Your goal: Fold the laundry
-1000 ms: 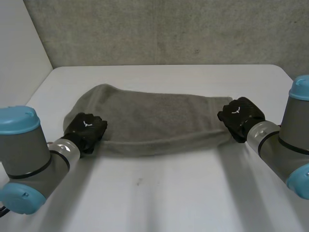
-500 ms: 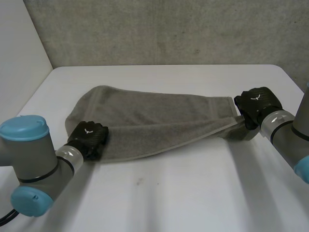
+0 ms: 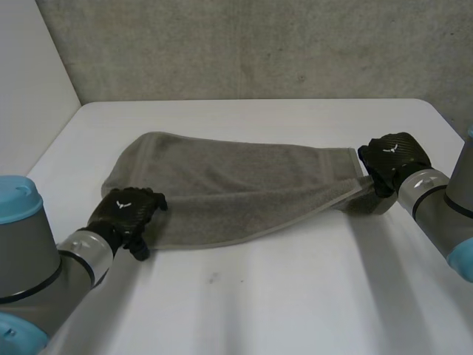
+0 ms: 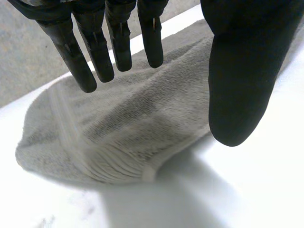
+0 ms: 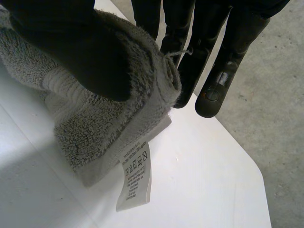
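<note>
A grey towel (image 3: pixel 236 188), folded lengthwise, lies across the white table (image 3: pixel 266 296). My left hand (image 3: pixel 122 213) rests at its near left corner with fingers spread. In the left wrist view the fingers (image 4: pixel 118 42) are straight and the thumb stands apart above the towel (image 4: pixel 118 137), gripping nothing. My right hand (image 3: pixel 392 157) holds the towel's right end slightly lifted. In the right wrist view the thumb (image 5: pixel 71 42) pinches the folded towel (image 5: pixel 95 128) against the fingers, and a white care label (image 5: pixel 135 178) hangs below.
A grey wall (image 3: pixel 259 44) runs behind the table and a white panel (image 3: pixel 29 89) stands at the left. The table's right edge lies close to my right hand. Bare tabletop stretches in front of the towel.
My left hand has opened and let go of the towel's left corner. My right hand moved right with the towel's end, then held still.
</note>
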`<state>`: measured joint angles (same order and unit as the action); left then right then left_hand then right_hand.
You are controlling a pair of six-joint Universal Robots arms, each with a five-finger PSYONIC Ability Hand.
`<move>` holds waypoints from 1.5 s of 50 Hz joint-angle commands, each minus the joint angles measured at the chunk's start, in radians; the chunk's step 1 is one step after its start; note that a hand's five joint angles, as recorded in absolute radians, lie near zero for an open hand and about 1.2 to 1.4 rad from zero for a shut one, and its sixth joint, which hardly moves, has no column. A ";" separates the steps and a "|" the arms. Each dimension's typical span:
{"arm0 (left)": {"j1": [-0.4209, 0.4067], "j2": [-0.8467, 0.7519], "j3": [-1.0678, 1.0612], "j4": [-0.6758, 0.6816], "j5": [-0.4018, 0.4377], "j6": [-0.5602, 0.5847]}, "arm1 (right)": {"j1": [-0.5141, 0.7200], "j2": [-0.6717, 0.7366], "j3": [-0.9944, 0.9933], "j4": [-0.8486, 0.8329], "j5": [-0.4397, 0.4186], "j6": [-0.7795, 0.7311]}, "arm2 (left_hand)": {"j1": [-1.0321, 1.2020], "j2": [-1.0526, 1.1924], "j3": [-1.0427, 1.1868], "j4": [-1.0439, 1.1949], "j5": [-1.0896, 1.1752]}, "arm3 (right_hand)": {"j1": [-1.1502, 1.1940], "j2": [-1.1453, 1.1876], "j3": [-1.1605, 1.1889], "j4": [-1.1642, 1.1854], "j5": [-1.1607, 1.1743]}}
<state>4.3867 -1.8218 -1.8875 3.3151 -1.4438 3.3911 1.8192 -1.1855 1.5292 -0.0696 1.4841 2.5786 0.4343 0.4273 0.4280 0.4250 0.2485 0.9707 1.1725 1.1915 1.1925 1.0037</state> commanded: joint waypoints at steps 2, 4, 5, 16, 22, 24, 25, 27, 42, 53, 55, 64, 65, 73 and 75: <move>0.017 -0.011 -0.027 -0.003 0.006 -0.026 | 0.000 0.003 -0.001 -0.001 -0.001 0.000 | 0.164 0.171 0.170 0.173 0.175 | 0.426 0.224 0.205 0.204 0.218; 0.020 -0.053 -0.018 0.014 0.005 -0.021 | 0.000 0.004 -0.001 -0.001 -0.001 0.000 | 0.181 0.188 0.188 0.191 0.193 | 0.426 0.224 0.205 0.204 0.218; 0.020 -0.053 -0.018 0.014 0.005 -0.021 | 0.000 0.004 -0.001 -0.001 -0.001 0.000 | 0.181 0.188 0.188 0.191 0.193 | 0.426 0.224 0.205 0.204 0.218; 0.066 -0.145 0.036 0.081 0.002 -0.013 | 0.000 0.003 0.002 -0.001 -0.002 0.000 | 0.260 0.268 0.267 0.270 0.272 | 0.426 0.224 0.205 0.204 0.218; 0.091 -0.175 0.064 0.090 0.002 -0.012 | 0.000 0.004 0.002 -0.004 -0.002 0.000 | 0.275 0.282 0.282 0.285 0.287 | 0.426 0.224 0.205 0.204 0.218; 0.099 -0.188 0.068 0.090 0.000 -0.012 | 0.000 0.004 0.002 -0.004 -0.002 0.000 | 0.275 0.282 0.282 0.285 0.287 | 0.426 0.224 0.205 0.204 0.218; 0.103 -0.197 0.073 0.090 0.000 -0.012 | 0.000 0.004 0.002 -0.004 -0.002 0.000 | 0.281 0.288 0.287 0.291 0.292 | 0.426 0.224 0.205 0.204 0.218; 0.109 -0.203 0.076 0.090 0.000 -0.012 | 0.000 0.004 0.002 -0.004 -0.002 0.000 | 0.284 0.291 0.290 0.293 0.295 | 0.426 0.224 0.205 0.204 0.218; 0.178 -0.168 0.120 0.101 0.002 -0.027 | 0.000 0.003 0.002 -0.001 -0.002 -0.005 | 0.962 0.969 0.968 0.971 0.973 | 0.426 0.224 0.205 0.204 0.218; 0.165 0.071 0.151 -0.040 0.009 0.005 | -0.011 -0.057 -0.027 0.197 -0.001 -0.213 | 0.962 0.969 0.968 0.971 0.973 | 0.426 0.224 0.205 0.204 0.218; 0.163 0.155 0.188 -0.180 0.014 0.065 | -0.014 -0.106 -0.040 0.301 0.002 -0.303 | 0.962 0.969 0.968 0.971 0.973 | 0.426 0.224 0.205 0.204 0.218; 0.162 0.260 0.243 -0.554 0.019 0.372 | -0.049 -0.210 0.005 0.518 -0.024 -0.428 | 0.962 0.969 0.968 0.971 0.973 | 0.426 0.224 0.205 0.204 0.218; 0.162 0.257 0.235 -0.603 0.019 0.436 | -0.061 -0.218 0.031 0.536 -0.040 -0.454 | 0.962 0.969 0.968 0.971 0.973 | 0.426 0.224 0.205 0.204 0.218; 0.137 0.087 0.202 -0.586 0.013 0.544 | -0.084 -0.182 0.112 0.539 -0.074 -0.552 | 0.962 0.969 0.968 0.971 0.973 | 0.426 0.224 0.205 0.204 0.218; 0.134 0.029 0.212 -0.555 0.008 0.544 | -0.080 -0.140 0.101 0.530 -0.070 -0.554 | 0.962 0.969 0.968 0.971 0.973 | 0.426 0.224 0.205 0.204 0.218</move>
<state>4.5379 -1.6028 -1.6662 2.6839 -1.4267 3.8980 1.7438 -1.3975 1.6042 0.4798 1.4192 2.0636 1.1894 1.2171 1.2156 1.2168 1.0353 0.9708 1.1725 1.1915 1.1925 1.0043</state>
